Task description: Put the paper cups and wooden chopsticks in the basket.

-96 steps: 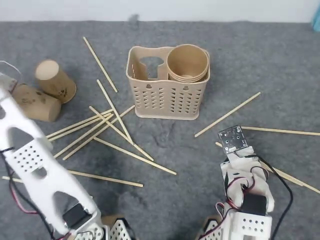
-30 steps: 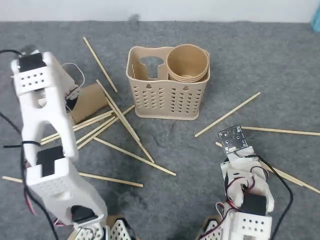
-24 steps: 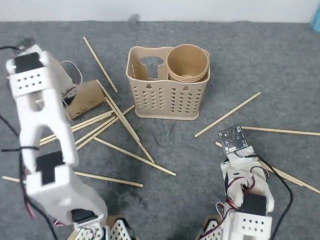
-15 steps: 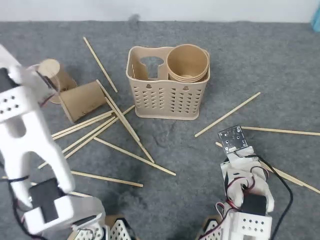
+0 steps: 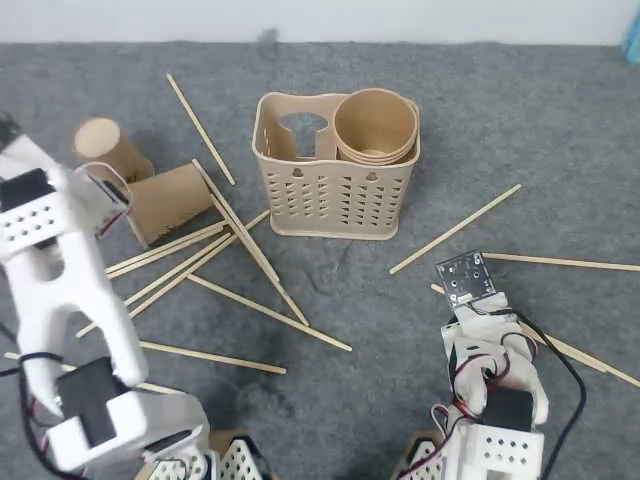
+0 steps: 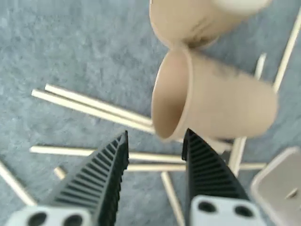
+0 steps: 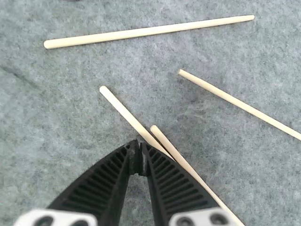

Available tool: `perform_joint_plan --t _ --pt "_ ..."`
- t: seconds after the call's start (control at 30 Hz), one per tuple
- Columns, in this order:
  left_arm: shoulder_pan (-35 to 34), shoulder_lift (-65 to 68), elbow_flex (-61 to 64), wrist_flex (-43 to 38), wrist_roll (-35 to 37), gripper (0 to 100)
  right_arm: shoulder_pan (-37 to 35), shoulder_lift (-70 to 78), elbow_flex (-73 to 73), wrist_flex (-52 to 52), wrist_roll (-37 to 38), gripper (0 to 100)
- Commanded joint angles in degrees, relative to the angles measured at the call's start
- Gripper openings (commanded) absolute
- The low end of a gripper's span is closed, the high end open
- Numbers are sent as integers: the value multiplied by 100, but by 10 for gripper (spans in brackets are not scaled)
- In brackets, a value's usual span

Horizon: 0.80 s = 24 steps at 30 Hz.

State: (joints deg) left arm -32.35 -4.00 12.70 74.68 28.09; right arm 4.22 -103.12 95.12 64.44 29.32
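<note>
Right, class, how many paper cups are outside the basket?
2: one cup on its side left of the basket; another cup just beyond it. A stack sits inside the basket.

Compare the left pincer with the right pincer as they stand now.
The left pincer is open; the right pincer is shut. The left pincer's tips sit at the rim of a paper cup lying on its side; the right pincer's tips sit beside two chopsticks lying flat. Both are black and ribbed, and neither grips anything.
</note>
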Motion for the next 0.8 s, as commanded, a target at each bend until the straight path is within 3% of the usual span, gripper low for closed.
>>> perform_joint_plan --t 0.0,0.27,0.47,0.67,0.77 --pt "-9 -273 75 -501 492 175 -40 -84 -62 101 62 8" --pt "659 -273 1191 -1662 756 174 -40 -84 -62 127 185 8" --pt "695 -273 1754 -2629 1257 174 -40 -84 -62 127 193 8" --pt "686 -325 1859 -2840 1257 165 -40 -84 -70 127 193 8" --pt "668 -325 1807 -2866 1231 85 -40 -84 -70 127 193 8"
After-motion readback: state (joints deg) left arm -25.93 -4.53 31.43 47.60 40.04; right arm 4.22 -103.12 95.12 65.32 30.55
